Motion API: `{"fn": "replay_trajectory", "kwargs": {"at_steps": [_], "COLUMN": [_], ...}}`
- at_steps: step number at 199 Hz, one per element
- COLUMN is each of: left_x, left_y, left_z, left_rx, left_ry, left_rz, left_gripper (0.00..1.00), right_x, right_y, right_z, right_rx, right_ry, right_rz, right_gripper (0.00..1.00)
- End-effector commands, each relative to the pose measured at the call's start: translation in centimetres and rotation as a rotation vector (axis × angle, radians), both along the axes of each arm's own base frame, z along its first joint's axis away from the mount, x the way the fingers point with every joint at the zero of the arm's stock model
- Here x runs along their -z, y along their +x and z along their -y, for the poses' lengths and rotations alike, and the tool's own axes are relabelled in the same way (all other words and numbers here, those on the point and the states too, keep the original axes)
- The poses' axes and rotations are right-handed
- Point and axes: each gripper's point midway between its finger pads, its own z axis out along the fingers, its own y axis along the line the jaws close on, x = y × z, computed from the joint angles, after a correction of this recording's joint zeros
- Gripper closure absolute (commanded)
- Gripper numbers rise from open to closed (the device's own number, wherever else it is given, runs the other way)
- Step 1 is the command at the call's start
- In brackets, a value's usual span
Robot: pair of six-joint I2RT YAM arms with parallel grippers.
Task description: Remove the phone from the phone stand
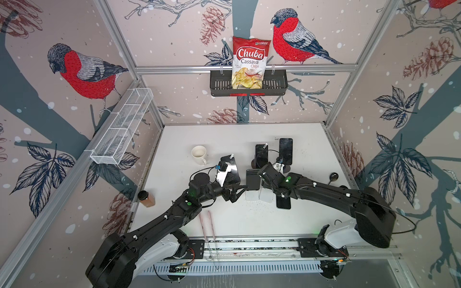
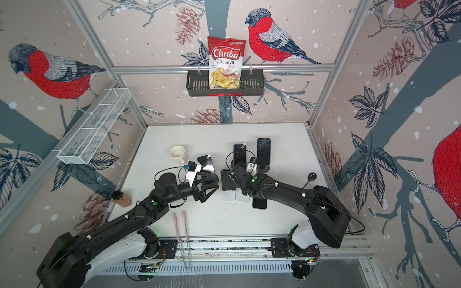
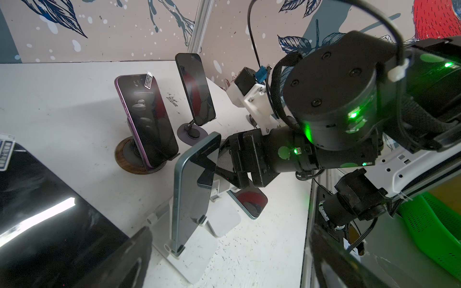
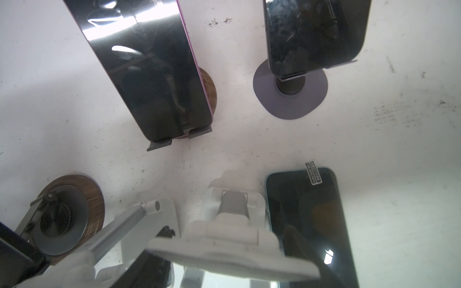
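The phone (image 1: 252, 179) (image 2: 227, 180) is dark with a teal rim (image 3: 193, 192). It leans upright on a white folding phone stand (image 1: 251, 196) (image 3: 189, 261) in the middle of the table. My right gripper (image 1: 260, 174) (image 3: 208, 169) reaches in from the right, and its fingers are shut on the cradle of the empty white stand beside the phone. In the right wrist view a blurred white cradle (image 4: 232, 256) fills the space between the fingers. My left gripper (image 1: 235, 193) (image 3: 232, 261) hangs open just left of the stand, holding nothing.
An empty white stand (image 1: 266, 197) and a teal phone lying flat (image 1: 283, 203) sit under the right arm. Behind are a purple phone (image 1: 261, 155) and a black phone (image 1: 285, 150) on round stands. A glossy phone (image 1: 230, 172), mug (image 1: 199, 154) and jar (image 1: 147, 198) are on the left.
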Motion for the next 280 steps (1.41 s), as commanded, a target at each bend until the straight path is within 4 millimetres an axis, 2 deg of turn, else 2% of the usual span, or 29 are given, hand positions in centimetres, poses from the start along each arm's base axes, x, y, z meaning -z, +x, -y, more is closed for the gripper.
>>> {"fn": "replay_trajectory", "kwargs": {"at_steps": [1,80,156,194,217,223,280], "left_x": [-0.9,-0.7,-0.8,-0.7,-0.6,-0.6,-0.7], "left_y": [0.0,0.0,0.2,0.4,0.4,0.4,0.5], "left_z": [0.1,0.3,0.3,0.3,0.2,0.3,0.4], "left_rx": [0.003,0.012,0.006,0.000,-0.001,-0.001,0.001], "left_ry": [-0.026,-0.018,-0.007,-0.004,-0.002,-0.001,0.009], "left_rz": [0.031,0.020,0.019,0.017,0.017,0.018,0.025], "left_gripper": [0.03,0.03,0.03,0.03,0.03,0.03,0.03], "right_x": [-0.5,-2.8,-4.8,-5.4,-5.2,-5.9,-6.6], "right_y": [0.2,0.8,1.4,1.7,1.9,1.9,2.9], "right_z": [0.5,0.2,2.5,4.9,6.9,7.5,12.4], "right_rx": [0.004,-0.028,0.001,0.029,0.065,0.076,0.170], "right_ry": [-0.016,0.004,-0.001,-0.029,-0.057,-0.044,-0.089], "right_rz": [0.027,0.086,0.109,0.098,0.077,0.094,0.115], "right_gripper": [0.38,0.40,0.43,0.43,0.43,0.43,0.42]}}
